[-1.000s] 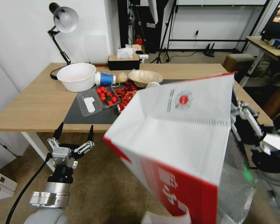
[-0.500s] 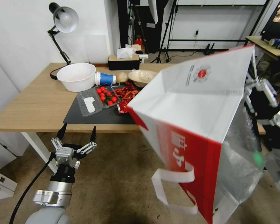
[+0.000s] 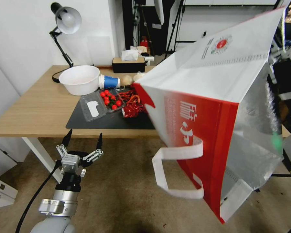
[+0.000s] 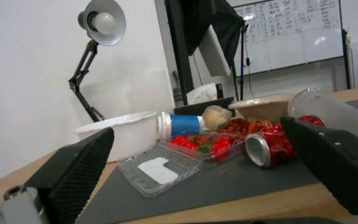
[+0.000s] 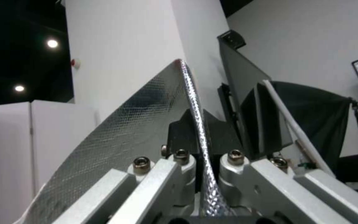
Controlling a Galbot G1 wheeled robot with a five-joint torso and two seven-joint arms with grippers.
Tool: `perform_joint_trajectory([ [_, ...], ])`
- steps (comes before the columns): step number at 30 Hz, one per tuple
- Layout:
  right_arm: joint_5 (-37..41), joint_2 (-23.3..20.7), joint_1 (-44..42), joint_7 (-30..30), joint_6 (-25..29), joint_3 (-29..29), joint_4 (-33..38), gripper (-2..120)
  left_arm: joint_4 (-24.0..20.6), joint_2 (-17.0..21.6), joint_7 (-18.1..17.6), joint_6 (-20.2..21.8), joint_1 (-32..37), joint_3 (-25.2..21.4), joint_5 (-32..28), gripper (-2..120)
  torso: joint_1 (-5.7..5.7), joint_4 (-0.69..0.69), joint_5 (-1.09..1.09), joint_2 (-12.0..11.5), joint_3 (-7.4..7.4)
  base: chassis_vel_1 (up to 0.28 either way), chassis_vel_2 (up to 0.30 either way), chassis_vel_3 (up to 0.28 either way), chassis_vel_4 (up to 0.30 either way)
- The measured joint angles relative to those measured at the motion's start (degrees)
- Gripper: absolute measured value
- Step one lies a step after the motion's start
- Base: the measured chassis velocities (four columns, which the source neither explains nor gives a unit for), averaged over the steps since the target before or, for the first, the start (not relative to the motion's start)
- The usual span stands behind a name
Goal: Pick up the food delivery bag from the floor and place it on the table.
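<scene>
My right fingers (image 5: 202,174) were clamped on the foil-lined rim of the food delivery bag (image 3: 213,106), the silver edge running up between them in the right wrist view. In the head view the right arm sat at about two o'clock, mostly hidden behind the bag. The bag hung in the air, tilted, well clear of the floor (image 3: 119,194). Its red face was turned toward the camera, its white side with the small round red logo faced up, and its silver-lined mouth opened toward four o'clock. One white loop handle (image 3: 176,171) drooped from the red face.

My left fingers (image 3: 83,140) were spread apart and held nothing. They hovered at about eight o'clock, just in front of the near edge of the bench (image 3: 32,106) and above the carpet.

On the bench lay a dark grey mat (image 3: 97,121). It carried an open clear box of cherry tomatoes (image 3: 110,99), a red can (image 4: 266,147) lying on its side, and a heap of red crayfish (image 3: 131,95). Toward eleven o'clock stood a white bowl (image 3: 79,79) with a blue-banded cup (image 3: 109,81) lying on its side beside it, a desk lamp (image 3: 66,22) behind them, and a tissue box (image 3: 127,63) near twelve o'clock.
</scene>
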Motion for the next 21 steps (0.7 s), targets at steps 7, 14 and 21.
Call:
perform_joint_trajectory([
  [7, 1.4, -1.1, 5.1, 4.3, -0.8, -0.6, -2.5, 0, 0.1, -0.6, 0.3, -0.2, 0.0, 0.4, 0.5, 100, 0.0, 0.0, 0.0, 0.0, 0.0, 0.0, 0.0, 0.0, 0.0],
  [14, 1.5, -0.5, 9.9, 12.1, -3.0, -2.8, -4.0, 0, 0.2, -1.4, 0.8, -0.5, 0.1, 1.1, 1.3, 100, 0.0, 0.0, 0.0, 0.0, -0.01, 0.0, 0.0, 0.0, 0.0],
  [21, 3.2, -1.5, 13.5, 17.6, -4.1, -4.1, -6.6, 0, 0.2, -1.6, 0.9, -0.6, 0.2, 1.4, 2.1, 100, 0.0, 0.0, 0.0, 0.0, -0.01, 0.0, 0.0, 0.0, 0.0],
])
